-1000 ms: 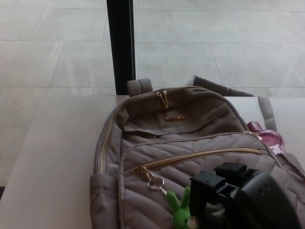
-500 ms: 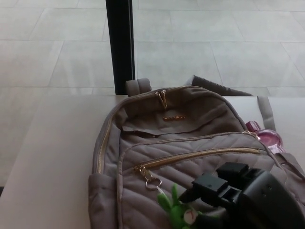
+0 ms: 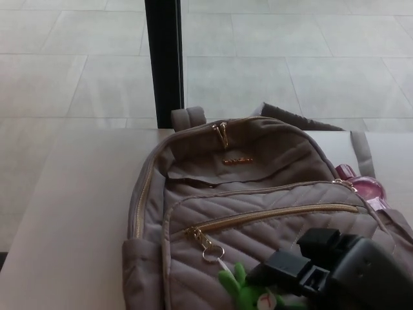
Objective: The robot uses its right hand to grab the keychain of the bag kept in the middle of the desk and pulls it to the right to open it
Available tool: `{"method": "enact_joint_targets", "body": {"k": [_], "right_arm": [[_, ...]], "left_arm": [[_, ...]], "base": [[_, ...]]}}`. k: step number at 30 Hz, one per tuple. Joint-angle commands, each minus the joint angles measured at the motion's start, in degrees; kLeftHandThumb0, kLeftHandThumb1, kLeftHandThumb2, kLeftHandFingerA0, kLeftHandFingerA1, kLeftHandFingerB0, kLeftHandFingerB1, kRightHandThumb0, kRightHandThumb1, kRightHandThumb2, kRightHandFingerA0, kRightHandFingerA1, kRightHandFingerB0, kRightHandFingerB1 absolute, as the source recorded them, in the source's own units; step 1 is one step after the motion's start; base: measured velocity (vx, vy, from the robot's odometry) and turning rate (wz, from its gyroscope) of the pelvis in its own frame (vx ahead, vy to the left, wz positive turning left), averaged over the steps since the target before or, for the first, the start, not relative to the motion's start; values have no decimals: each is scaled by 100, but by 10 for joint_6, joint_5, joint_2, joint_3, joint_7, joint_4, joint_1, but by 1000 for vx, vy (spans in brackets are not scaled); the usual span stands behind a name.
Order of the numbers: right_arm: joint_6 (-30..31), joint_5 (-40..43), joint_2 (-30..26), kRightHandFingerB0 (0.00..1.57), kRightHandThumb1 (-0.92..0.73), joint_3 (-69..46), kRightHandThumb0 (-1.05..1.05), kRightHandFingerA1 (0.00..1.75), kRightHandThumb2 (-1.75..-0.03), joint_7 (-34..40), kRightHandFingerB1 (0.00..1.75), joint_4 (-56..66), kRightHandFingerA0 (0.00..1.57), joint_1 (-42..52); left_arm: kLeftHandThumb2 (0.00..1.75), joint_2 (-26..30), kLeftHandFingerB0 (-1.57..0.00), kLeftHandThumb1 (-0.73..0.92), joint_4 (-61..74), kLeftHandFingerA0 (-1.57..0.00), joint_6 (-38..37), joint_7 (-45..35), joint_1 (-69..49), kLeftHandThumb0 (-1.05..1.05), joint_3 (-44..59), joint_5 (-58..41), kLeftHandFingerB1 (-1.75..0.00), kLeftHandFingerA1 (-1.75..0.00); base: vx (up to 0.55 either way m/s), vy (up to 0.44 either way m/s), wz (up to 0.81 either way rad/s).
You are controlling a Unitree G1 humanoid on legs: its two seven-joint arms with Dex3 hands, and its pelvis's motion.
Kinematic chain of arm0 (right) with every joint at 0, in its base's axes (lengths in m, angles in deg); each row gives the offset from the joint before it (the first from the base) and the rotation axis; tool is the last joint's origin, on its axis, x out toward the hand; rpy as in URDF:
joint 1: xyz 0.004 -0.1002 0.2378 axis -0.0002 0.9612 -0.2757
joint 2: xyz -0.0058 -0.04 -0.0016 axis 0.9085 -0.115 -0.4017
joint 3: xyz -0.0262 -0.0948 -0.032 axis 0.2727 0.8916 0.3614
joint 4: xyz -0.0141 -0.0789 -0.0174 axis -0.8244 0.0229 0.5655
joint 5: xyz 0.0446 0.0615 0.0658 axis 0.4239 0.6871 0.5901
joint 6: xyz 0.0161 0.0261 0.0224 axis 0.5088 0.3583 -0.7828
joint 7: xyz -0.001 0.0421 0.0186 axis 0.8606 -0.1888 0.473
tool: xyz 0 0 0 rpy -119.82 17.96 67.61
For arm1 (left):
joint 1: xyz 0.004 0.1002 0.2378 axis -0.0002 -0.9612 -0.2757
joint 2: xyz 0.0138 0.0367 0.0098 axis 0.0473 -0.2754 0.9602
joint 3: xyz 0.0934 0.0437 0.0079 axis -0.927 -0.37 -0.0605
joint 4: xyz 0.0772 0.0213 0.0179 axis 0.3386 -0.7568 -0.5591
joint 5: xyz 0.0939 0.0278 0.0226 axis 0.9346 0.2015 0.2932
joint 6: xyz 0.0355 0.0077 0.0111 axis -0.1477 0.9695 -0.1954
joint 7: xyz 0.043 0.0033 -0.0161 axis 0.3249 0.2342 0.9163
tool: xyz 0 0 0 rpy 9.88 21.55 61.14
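A grey quilted backpack (image 3: 258, 187) lies flat in the middle of the pale desk (image 3: 71, 213). Its front pocket has a gold zipper (image 3: 277, 214) running left to right, with the slider and a metal ring (image 3: 211, 250) at the left end. A green bunny keychain (image 3: 242, 292) hangs from that ring at the bottom edge of the picture. My right hand (image 3: 322, 274), black and blocky, comes in from the lower right with its fingertips (image 3: 274, 271) touching the keychain. Whether the fingers are closed on the keychain is hidden. My left hand is out of sight.
A pink bottle (image 3: 364, 187) sits in the bag's right side pocket. A black post (image 3: 164, 61) stands behind the desk against a tiled floor. A grey strap (image 3: 361, 152) lies on the desk at the right.
My right hand has sunk lower and tilted its fingers left onto the green keychain, which has shifted down and left. The zipper slider has stayed at the left end.
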Motion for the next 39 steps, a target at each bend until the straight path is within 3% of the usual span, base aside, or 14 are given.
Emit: {"method": "enact_joint_targets", "body": {"k": [1, 5, 8, 9, 10, 13, 16, 17, 18, 22, 29, 30, 31, 39], "right_arm": [[-19, -50, -64, 46, -73, 25, -68, 158, -67, -77, 71, -53, 98, 22], [-24, -30, -79, 35, -71, 39, -68, 153, -66, -104, 67, -51, 91, 17], [-12, -37, -92, 9, -70, 43, -70, 141, -61, -149, 59, -24, 81, 3], [-1, -44, -99, 0, -55, 42, -72, 123, -95, -182, 47, -4, 86, -1], [1, -44, -100, 0, -55, 42, -72, 123, -95, -186, 47, -2, 86, -2], [5, -36, -110, 0, -56, 43, -64, 144, -65, -217, 16, 19, 61, -18], [-4, -37, -119, 0, -49, 45, -71, 132, -77, -224, 30, 23, 62, -31], [-11, -41, -126, 0, -51, 49, -58, 152, -61, -236, 21, 27, 57, -42], [-18, -44, -131, 0, -51, 50, -50, 160, -66, -240, 31, 28, 60, -50], [-40, -53, -147, 0, -52, 51, -38, 169, -81, -236, 32, 33, 57, -78], [-35, -35, -158, 4, -56, 51, -34, 162, -73, -274, 19, 50, 53, -111], [-28, -33, -156, 3, -60, 53, -37, 162, -71, -286, 23, 55, 51, -112], [-14, -32, -150, 0, -54, 58, -37, 168, -78, -306, 49, 63, 60, -111], [-5, -79, -112, 13, -61, 55, -64, 157, -66, -235, 60, 43, 85, -100]], "left_arm": [[64, 7, -76, 79, -2, -84, -16, 7, -1, -62, 6, 3, -55, -71], [64, 5, -75, 80, -3, -86, -12, 7, 1, -58, 11, -1, -55, -75], [63, 5, -74, 82, -3, -85, -7, 19, 7, -56, 8, 5, -54, -75], [63, 6, -74, 82, -2, -85, -12, 21, 6, -55, 5, 9, -55, -75], [63, 6, -74, 82, -2, -85, -13, 22, 5, -55, 4, 9, -55, -75], [64, 7, -75, 83, 2, -85, -16, 27, 3, -53, 1, 14, -55, -76], [65, 8, -76, 83, 2, -84, -19, 27, 2, -52, 1, 14, -57, -79], [65, 6, -78, 83, 1, -86, -19, 29, 3, -50, 2, 12, -58, -82], [65, 6, -77, 84, 2, -87, -19, 30, 3, -49, 3, 12, -58, -85], [65, 4, -76, 83, 2, -85, -17, 33, 4, -47, 6, 9, -59, -87], [66, 4, -79, 85, 2, -87, -21, 34, 4, -46, 10, 5, -62, -98], [109, 4, -74, 65, 3, -86, -23, 34, 3, -38, 8, 6, -76, -95], [65, 5, -80, 85, 5, -87, -28, 34, 1, -45, 6, 8, -63, -99], [64, 5, -81, 84, 7, -88, -26, 43, 1, -46, 1, 14, -61, -98]], "base": [[0, 0, 0], [0, 0, 0], [0, 0, 0], [0, 0, 0], [0, 0, 0], [0, 0, 0], [0, 0, 0], [0, 0, 0], [0, 0, 0], [0, 0, 0], [0, 0, 0], [0, 0, 0], [0, 0, 0], [0, 0, 0]]}}
